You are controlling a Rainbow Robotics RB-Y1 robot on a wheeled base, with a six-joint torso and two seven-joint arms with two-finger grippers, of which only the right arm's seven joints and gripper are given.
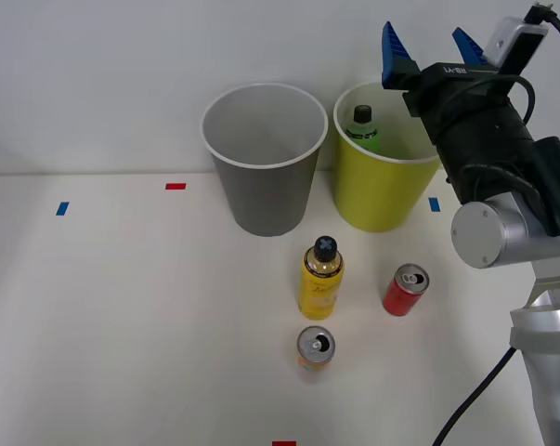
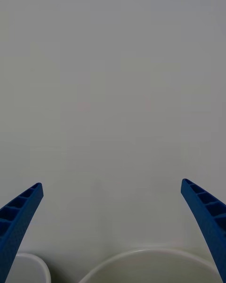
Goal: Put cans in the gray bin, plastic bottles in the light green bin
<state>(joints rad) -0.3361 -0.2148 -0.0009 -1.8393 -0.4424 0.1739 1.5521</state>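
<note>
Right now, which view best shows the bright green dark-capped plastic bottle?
The front view: the bright green dark-capped plastic bottle stands inside the yellow-green round bin. The right wrist view catches just a pale bin rim, no bottle.

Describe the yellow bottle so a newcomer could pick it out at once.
Start at the gray bin and come toward the robot: the yellow bottle stands upright on the table. It is taller than the red can and orange can nearby, with a dark cap.

- You see the right gripper [image 1: 431,48], fingers spread, above the green bin [image 1: 380,186].
- Green bottle [image 1: 363,128] inside that bin.
- Yellow bottle [image 1: 321,279] and both cans [image 1: 406,290] before it.
</note>
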